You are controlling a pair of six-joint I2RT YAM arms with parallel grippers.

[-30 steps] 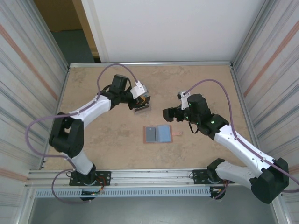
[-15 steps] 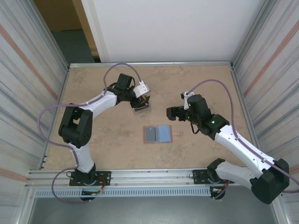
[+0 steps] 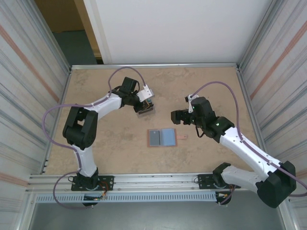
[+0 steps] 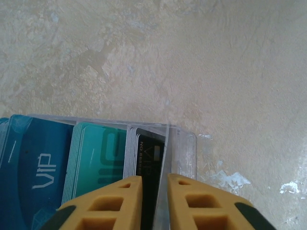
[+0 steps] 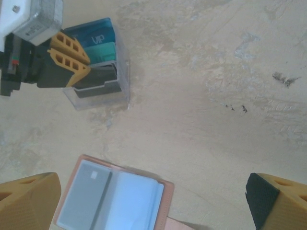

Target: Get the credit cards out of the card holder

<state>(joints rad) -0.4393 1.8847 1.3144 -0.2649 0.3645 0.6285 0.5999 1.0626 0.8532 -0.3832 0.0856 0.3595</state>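
left hand (image 4: 154, 182) on dark card (image 4: 146, 153) in clear stand (image 4: 184, 148) — grip unclear; right hand (image 3: 174, 116) released near card holder (image 5: 136, 199)

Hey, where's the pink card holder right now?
In the top view the card holder lies open mid-table between the two arms, just nearer the bases than the clear card stand.

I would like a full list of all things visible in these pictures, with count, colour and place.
card holder: one, salmon-pink with light blue lining, open at mid-table.
clear stand: one, transparent, beyond the holder.
credit cards: at least three, blue, teal, black, upright in the stand.
table: one, beige.
left gripper: yellow fingers close together at the black card.
right gripper: fingers wide apart above the holder.
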